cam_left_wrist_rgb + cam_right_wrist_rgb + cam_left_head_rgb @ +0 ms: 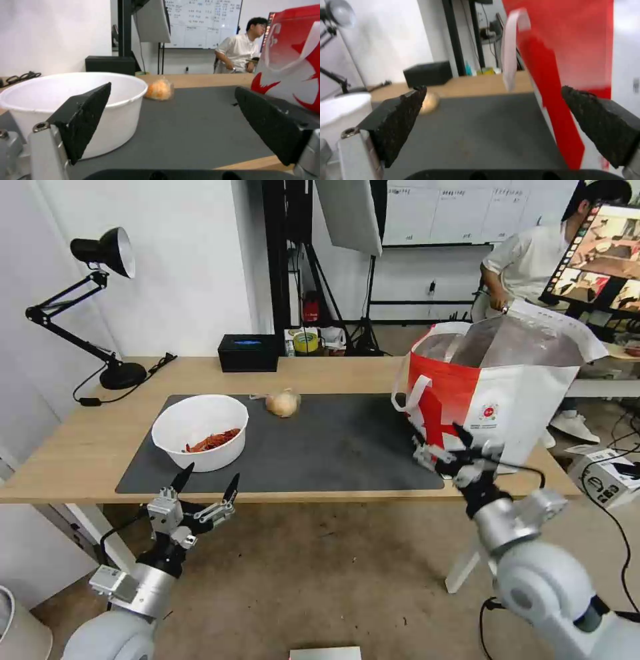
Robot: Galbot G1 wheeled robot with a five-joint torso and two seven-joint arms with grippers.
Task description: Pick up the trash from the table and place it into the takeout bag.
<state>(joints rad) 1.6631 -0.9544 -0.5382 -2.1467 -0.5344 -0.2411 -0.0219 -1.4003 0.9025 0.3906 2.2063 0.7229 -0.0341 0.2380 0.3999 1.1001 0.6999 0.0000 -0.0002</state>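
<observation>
On the dark mat (333,447) of the table (80,447), at its left, stands a white bowl (200,430) holding red scraps (213,440). A tan plastic-wrapped lump (283,403) lies behind it, mid-mat. The red-and-white takeout bag (493,393) stands open at the table's right end. My left gripper (209,478) is open at the front edge, just before the bowl (66,100), with the lump (160,90) farther off. My right gripper (443,447) is open and empty, close against the bag's red front (560,62).
A black desk lamp (107,300) stands at the back left with its cable on the wood. A black box (248,352) sits at the back edge and a tape roll (307,342) beyond it, off the table. A white loop handle (511,50) hangs off the bag.
</observation>
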